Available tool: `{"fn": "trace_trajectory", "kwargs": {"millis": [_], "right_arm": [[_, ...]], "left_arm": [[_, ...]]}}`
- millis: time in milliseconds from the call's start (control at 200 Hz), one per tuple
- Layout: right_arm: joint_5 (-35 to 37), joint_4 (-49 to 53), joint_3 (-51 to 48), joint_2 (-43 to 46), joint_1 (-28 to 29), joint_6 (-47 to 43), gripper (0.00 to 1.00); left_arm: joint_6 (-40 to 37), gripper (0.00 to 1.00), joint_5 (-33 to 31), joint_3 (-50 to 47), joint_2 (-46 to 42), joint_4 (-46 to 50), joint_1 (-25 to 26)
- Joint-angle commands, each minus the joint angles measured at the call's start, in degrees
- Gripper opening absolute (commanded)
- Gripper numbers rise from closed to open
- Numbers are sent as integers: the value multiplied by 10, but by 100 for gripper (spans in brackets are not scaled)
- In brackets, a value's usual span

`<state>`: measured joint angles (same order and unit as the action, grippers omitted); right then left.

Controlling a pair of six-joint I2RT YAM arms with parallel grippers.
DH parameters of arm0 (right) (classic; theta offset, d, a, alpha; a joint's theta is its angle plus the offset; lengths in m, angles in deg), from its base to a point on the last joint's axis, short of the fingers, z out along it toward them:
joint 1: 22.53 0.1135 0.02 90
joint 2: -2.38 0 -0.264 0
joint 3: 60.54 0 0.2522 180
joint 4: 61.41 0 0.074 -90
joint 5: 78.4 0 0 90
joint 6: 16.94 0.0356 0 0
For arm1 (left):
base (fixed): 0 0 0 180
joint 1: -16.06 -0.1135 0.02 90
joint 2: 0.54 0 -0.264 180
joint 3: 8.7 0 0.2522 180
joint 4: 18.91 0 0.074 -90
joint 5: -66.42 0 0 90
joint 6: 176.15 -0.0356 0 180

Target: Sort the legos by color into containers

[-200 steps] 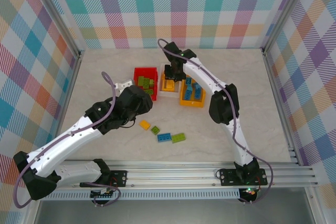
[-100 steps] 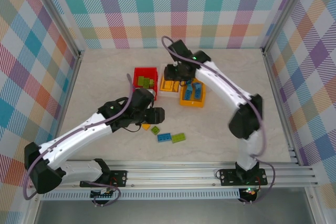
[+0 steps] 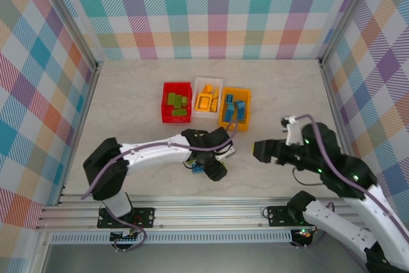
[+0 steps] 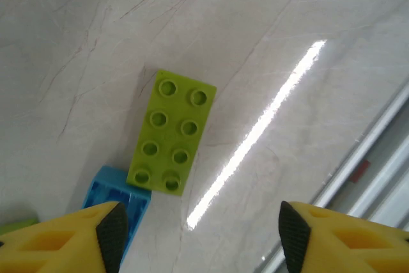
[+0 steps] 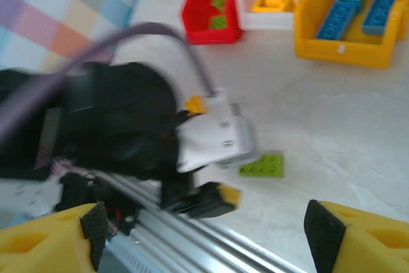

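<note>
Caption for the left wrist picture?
Open left gripper hovers over a green brick lying beside a blue brick.

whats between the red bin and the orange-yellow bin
The white bin, holding yellow bricks, sits between them, as the top view shows.

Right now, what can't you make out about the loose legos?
Top view: the left arm lies over the loose legos; count hidden.
Left wrist view: a finger hides part of the blue brick; the frame edge cuts off a green sliver.
Right wrist view: motion-blurred.
</note>
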<state>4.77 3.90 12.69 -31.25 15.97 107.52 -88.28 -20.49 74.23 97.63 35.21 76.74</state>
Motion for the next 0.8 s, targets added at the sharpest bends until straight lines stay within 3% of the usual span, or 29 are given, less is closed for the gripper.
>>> {"fn": "trace_trajectory", "kwargs": {"millis": [0,265,580,795], "right_arm": [[-65,28,-3,23,0,17,86],[-105,-1,-11,13,1,29,86],[-103,-16,-31,13,1,41,84],[-107,-19,-25,0,1,23,83]], "left_arm": [[-56,69,-27,27,37,8,3],[-65,67,-51,47,97,-14,3],[-59,37,-62,55,122,-27,12],[-28,28,-93,43,77,-54,3]]}}
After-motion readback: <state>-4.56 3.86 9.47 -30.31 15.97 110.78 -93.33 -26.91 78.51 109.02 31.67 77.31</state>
